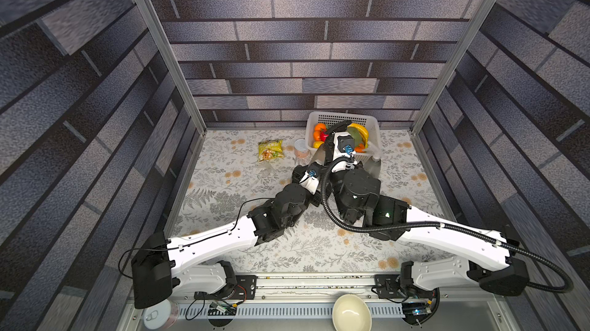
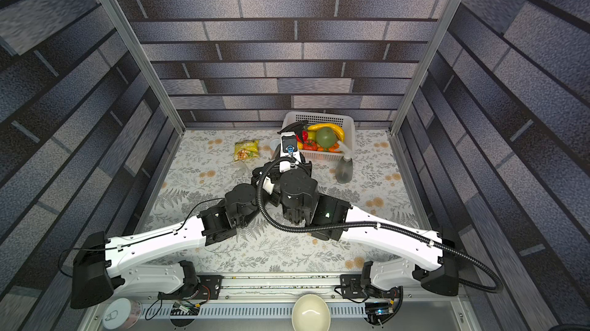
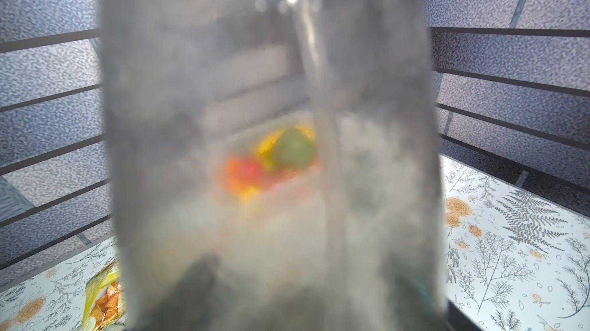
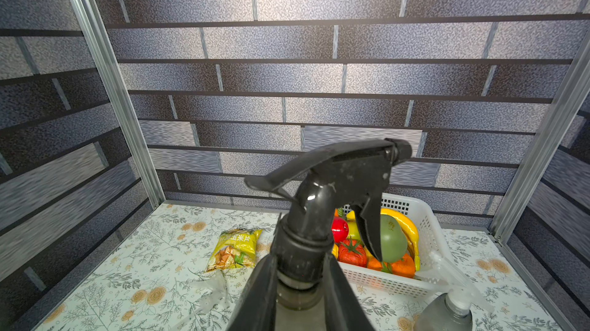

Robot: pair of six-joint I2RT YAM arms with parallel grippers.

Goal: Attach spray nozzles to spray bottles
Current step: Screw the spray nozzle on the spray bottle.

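Between the right claw's (image 4: pixel 300 265) narrowed jaws sits the black nozzle's (image 4: pixel 332 179) collar, on the grey bottle (image 3: pixel 271 153) that the left claw (image 1: pixel 300 169) seemingly clasps below. I judge screwing-on underway; next, twist the collar tight. Beyond lies a loose clear nozzle (image 4: pixel 210 291).

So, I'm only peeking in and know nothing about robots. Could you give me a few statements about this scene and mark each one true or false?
1. The black spray nozzle sits on a bottle, with the right end effector clamped on its collar. True.
2. The white basket is empty. False: it holds fruit.
3. A second bottle, fitted with a clear nozzle, stands beside the basket. True.
4. The yellow snack packet lies inside the basket. False: it lies on the table, apart from the basket.
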